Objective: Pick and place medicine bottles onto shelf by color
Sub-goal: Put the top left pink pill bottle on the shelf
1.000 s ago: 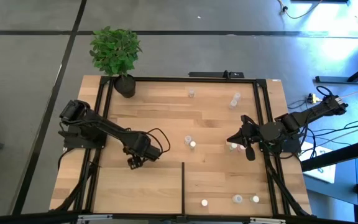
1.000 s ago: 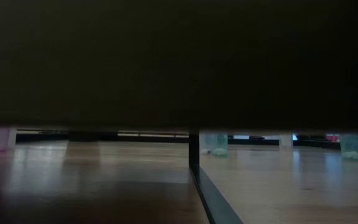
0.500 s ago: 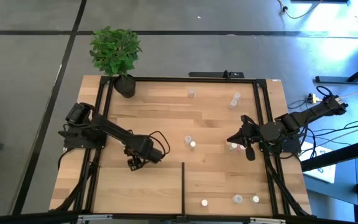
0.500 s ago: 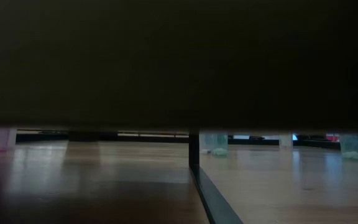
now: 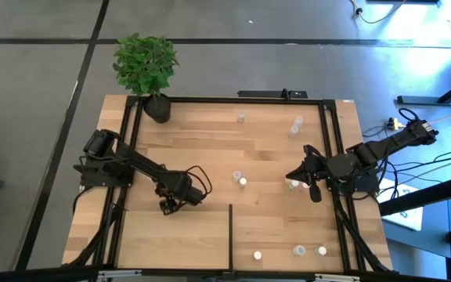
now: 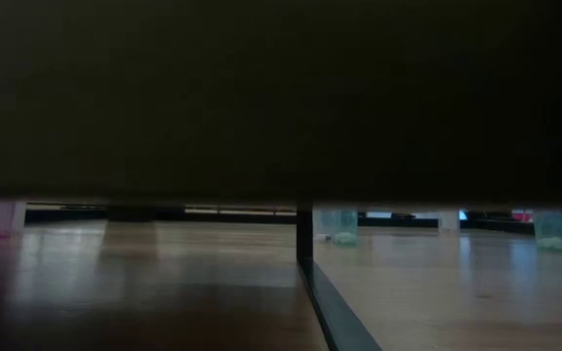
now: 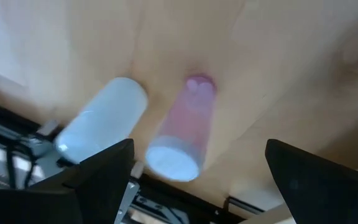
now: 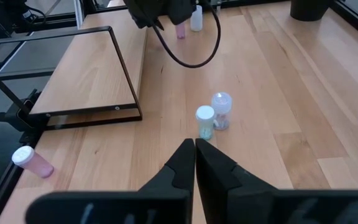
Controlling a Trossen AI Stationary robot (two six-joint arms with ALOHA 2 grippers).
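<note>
Light-wood shelf point(image 5: 202, 235) with black rails and short divider bar point(image 5: 231, 235) under both arms; black plant pot point(image 5: 159, 108) at its far left corner. Left gripper point(image 5: 169, 205) left of the divider bar, fingers spread above two medicine bottles point(image 7: 178, 138), one pinkish, one whitish point(image 7: 101, 120), standing just beside each other. Right gripper point(image 5: 294, 175) right of the divider bar, fingers pressed together, empty, two more bottles point(image 8: 213, 118) ahead of it.

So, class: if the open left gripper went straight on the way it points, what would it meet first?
Probably the pink bottle between the left gripper's open fingers; a white bottle stands just beside it.
</note>
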